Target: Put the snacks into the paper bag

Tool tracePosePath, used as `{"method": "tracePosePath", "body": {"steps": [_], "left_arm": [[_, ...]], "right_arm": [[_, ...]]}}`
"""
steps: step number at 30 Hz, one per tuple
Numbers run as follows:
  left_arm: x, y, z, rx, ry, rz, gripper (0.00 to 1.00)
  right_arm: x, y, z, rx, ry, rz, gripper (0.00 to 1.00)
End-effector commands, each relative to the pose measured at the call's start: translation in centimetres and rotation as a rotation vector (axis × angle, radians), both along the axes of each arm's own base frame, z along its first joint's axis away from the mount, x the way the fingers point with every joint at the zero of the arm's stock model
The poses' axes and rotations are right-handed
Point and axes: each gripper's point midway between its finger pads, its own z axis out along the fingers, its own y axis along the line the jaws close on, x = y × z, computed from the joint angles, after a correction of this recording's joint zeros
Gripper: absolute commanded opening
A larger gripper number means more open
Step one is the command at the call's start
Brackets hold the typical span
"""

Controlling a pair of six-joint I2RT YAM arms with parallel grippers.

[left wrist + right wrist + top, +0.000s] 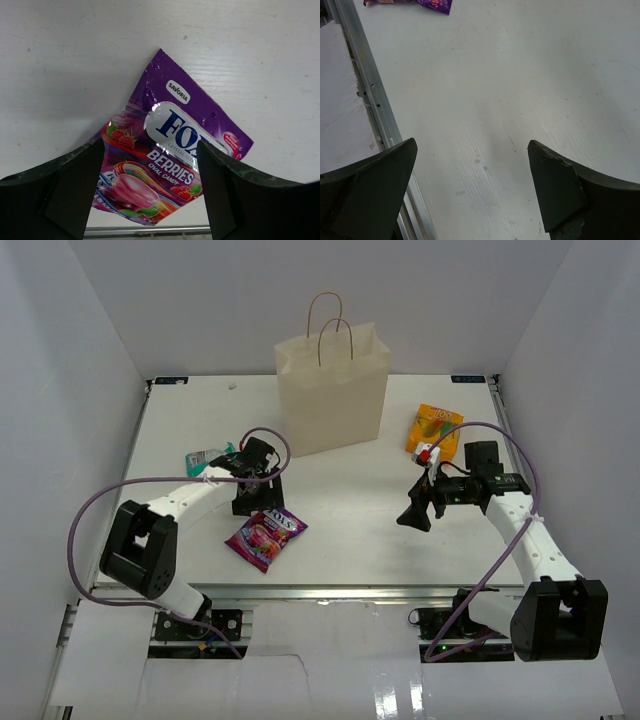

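The cream paper bag [331, 390] stands upright at the back middle of the table, its twine handles up. The purple candy bag [265, 536] lies flat near the front. My left gripper [257, 505] hovers open just behind it. In the left wrist view the purple bag [175, 145] lies below and between my open fingers [65, 192], untouched. My right gripper [416, 513] is open and empty over bare table [485, 100]. The teal-and-white pouch [205, 458] lies at the left. The orange-yellow pack [435, 428] lies at the right. No silver wrappers are in view.
White walls enclose the table on three sides. A metal rail [320, 592] runs along the front edge and shows in the right wrist view [370, 90]. A corner of the purple bag [434, 4] shows at the top of the right wrist view.
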Motion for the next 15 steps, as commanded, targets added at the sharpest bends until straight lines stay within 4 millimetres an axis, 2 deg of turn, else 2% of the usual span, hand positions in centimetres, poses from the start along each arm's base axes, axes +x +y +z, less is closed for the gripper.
{"method": "tracePosePath", "body": {"steps": [1,10,14,15], "left_arm": [[0.7,0.6,0.3,0.078,-0.009,-0.047,0.84],[1.3,-0.8,-2.1,0.096,0.070,-0.119,0.74],[1.0,-0.6,-3.0,0.107,0.087,-0.128,0.66],[0.9,-0.6,-3.0,0.105,0.089,-0.131,0.61]], "right_arm": [[-1.0,0.5,0.0,0.038,-0.001,0.039,0.98],[-1.3,0.7,-0.7,0.050,0.031,0.042,0.98],[-1.4,0.6,-0.7,0.048,0.031,0.040,0.98],[-1.5,0.6,-0.8,0.049,0.032,0.040,0.98]]}}
